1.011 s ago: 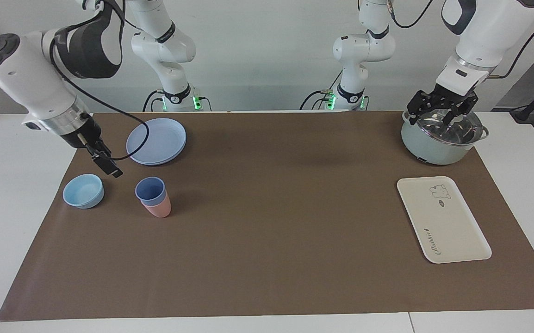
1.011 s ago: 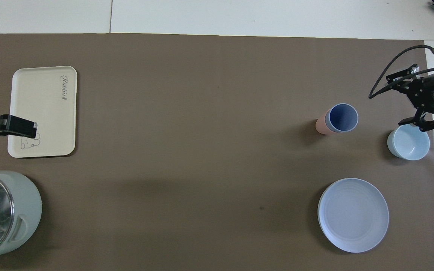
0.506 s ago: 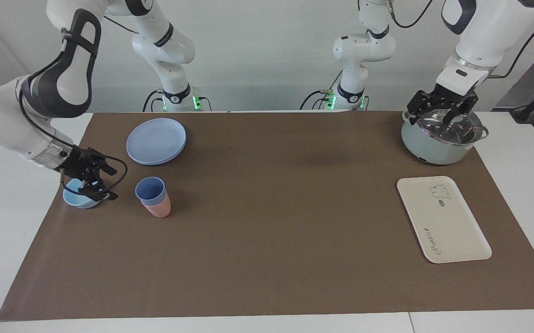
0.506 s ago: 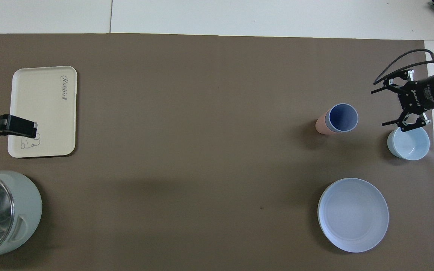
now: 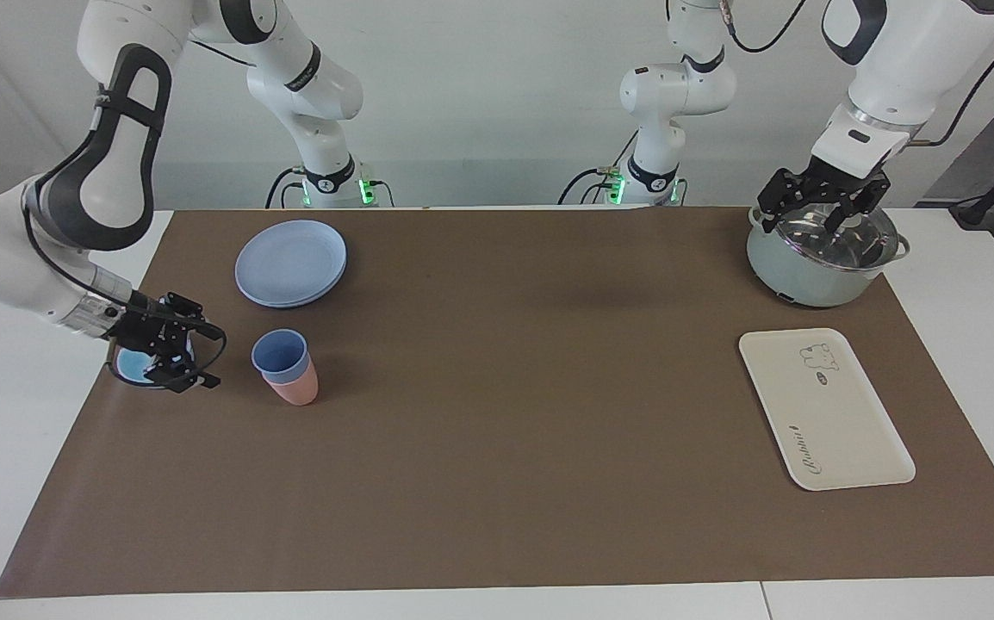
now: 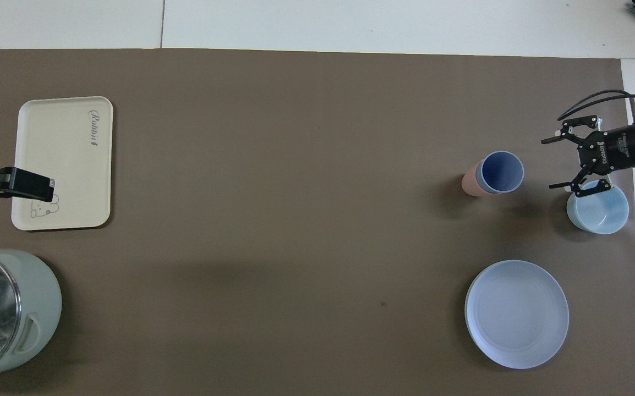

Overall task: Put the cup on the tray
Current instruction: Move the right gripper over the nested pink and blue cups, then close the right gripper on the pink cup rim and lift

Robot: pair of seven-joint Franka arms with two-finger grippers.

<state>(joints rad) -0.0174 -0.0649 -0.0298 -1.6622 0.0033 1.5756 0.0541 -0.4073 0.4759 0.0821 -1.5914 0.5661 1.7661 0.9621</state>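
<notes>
The right claw [image 5: 195, 355] has dropped low and turned sideways over the last second, its fingers spread, now level with the cup [image 5: 281, 355], which sits nested in the pink cup [image 5: 297, 389] on the table. The approach looks nearly done. The left claw [image 5: 824, 207] waits spread over the tray, near the pot.

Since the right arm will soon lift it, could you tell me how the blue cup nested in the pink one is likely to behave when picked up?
The blue cup looks like thin plastic, so probably light and fairly stiff. It sits nested in the pink cup, which may lift along with it. The stack is tall and narrow-based, so a sideways nudge from the open right pincer could tip it.
</notes>
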